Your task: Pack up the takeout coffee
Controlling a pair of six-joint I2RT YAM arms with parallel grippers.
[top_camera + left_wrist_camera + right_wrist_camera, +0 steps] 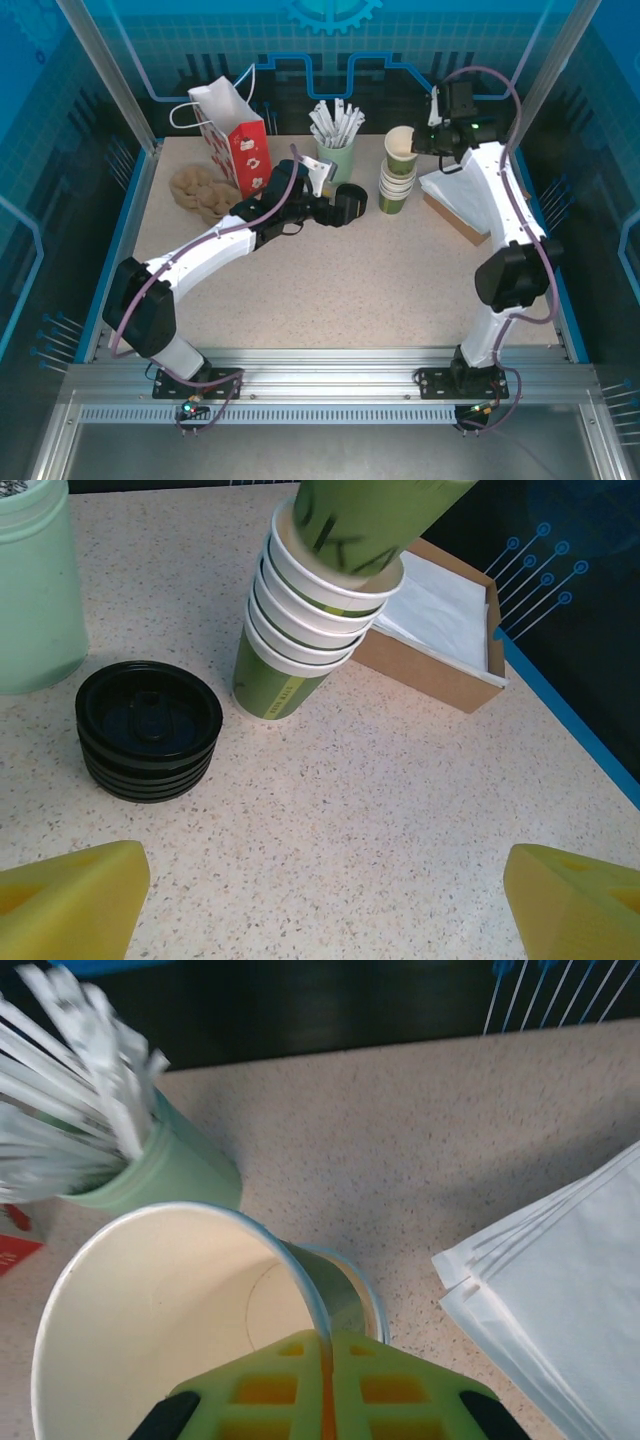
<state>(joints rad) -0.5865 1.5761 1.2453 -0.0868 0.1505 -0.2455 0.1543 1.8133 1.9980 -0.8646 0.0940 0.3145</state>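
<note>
Step in hand: separating one cup (170,1320) from the cup stack (300,630). Right hand (325,1380) is clamped on the cup's wall, and the cup is tilted, its base in the stack's top. Left hand (325,895) has its fingers apart, facing the lid stack (148,728). Next move probably needs a lift clear without toppling the stack, then setting the cup on the tabletop (400,780) for a lid.

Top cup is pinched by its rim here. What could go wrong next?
1. The right gripper pinches the cup by one thin wall, tilted; it could crush or slip.
2. The stack of cups beneath may topple, or the next cup may lift too.
3. The open left gripper faces tightly nested lids; it might grab several.
</note>
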